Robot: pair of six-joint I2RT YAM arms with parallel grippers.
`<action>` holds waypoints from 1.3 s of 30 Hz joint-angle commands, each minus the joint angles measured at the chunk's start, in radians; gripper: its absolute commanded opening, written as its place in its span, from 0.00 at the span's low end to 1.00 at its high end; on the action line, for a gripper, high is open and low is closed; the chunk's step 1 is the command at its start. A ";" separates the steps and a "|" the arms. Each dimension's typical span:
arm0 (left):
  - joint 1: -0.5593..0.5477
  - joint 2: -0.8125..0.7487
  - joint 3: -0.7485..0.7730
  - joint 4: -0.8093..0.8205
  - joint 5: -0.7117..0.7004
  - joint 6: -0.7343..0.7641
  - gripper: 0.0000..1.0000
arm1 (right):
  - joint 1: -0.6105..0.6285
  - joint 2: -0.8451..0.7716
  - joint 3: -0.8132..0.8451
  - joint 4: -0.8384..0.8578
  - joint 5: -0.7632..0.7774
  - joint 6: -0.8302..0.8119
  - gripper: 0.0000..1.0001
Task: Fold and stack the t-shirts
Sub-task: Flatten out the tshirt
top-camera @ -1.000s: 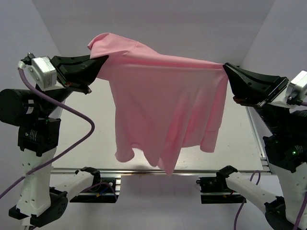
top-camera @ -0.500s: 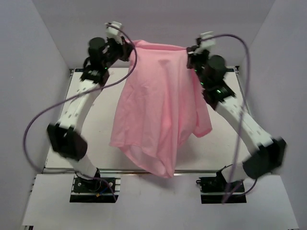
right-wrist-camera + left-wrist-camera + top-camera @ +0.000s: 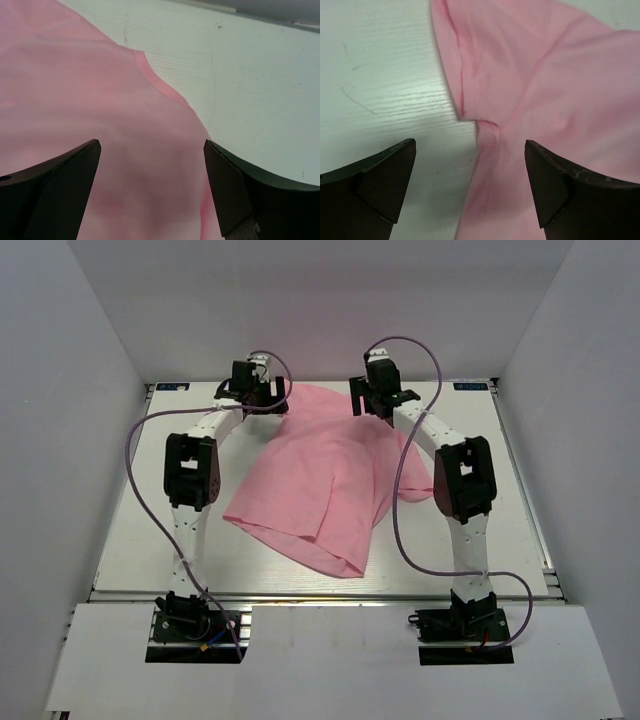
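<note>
The light pink t-shirt [image 3: 320, 475] lies spread and rumpled on the white table [image 3: 130, 530], its far end near the back edge and its near end bunched toward the front. My left gripper [image 3: 262, 390] hovers open over the shirt's far left corner; in the left wrist view, a sleeve seam of the t-shirt [image 3: 540, 90] lies below the spread fingers [image 3: 385, 172]. Over the far right part, my right gripper [image 3: 378, 392] is open too, with the t-shirt [image 3: 85, 100] and its hemmed edge below the jaws. Neither gripper holds cloth.
Grey walls close in the table on the left, right and back. Both arms stretch from their bases [image 3: 195, 618] at the near edge to the table's far side, cables looping beside them. A metal rail [image 3: 320, 595] runs along the front edge.
Both grippers have opened and let the shirt go. The shirt, held up in the air a second ago, has dropped onto the table. Both arms reached toward the back and lowered.
</note>
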 commanded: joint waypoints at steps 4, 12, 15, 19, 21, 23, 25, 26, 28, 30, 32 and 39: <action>-0.011 -0.226 -0.037 0.035 0.008 0.033 1.00 | -0.011 -0.161 -0.028 0.039 -0.060 0.069 0.90; -0.033 -0.387 -0.267 0.008 0.045 0.033 1.00 | -0.014 -0.274 -0.175 0.036 -0.141 0.118 0.90; -0.042 -0.465 -0.396 0.021 0.056 0.009 1.00 | -0.014 -0.340 -0.258 0.037 -0.146 0.127 0.90; -0.062 -0.554 -0.509 -0.051 0.056 -0.066 1.00 | -0.020 -0.420 -0.372 0.039 -0.130 0.158 0.90; -0.074 -0.589 -0.604 -0.061 0.045 -0.080 1.00 | -0.036 -0.464 -0.447 0.040 -0.126 0.179 0.90; -0.085 -0.651 -0.669 -0.077 0.024 -0.099 1.00 | -0.042 -0.498 -0.497 0.037 -0.103 0.201 0.90; -0.094 -0.692 -0.741 -0.114 -0.080 -0.125 1.00 | -0.057 -0.524 -0.566 0.036 -0.100 0.219 0.90; -0.103 -0.730 -0.761 -0.163 -0.122 -0.164 1.00 | -0.063 -0.539 -0.582 0.037 -0.097 0.224 0.90; -0.103 -0.767 -0.810 -0.209 -0.215 -0.191 1.00 | -0.072 -0.569 -0.640 0.030 -0.089 0.231 0.90; -0.103 -0.813 -0.851 -0.283 -0.275 -0.231 1.00 | -0.083 -0.590 -0.666 0.016 -0.075 0.239 0.90; -0.103 -0.841 -0.888 -0.318 -0.332 -0.254 0.98 | -0.092 -0.596 -0.709 -0.004 -0.057 0.245 0.90; -0.103 -0.912 -1.037 -0.297 -0.337 -0.289 0.92 | -0.109 -0.606 -0.794 -0.024 -0.078 0.288 0.90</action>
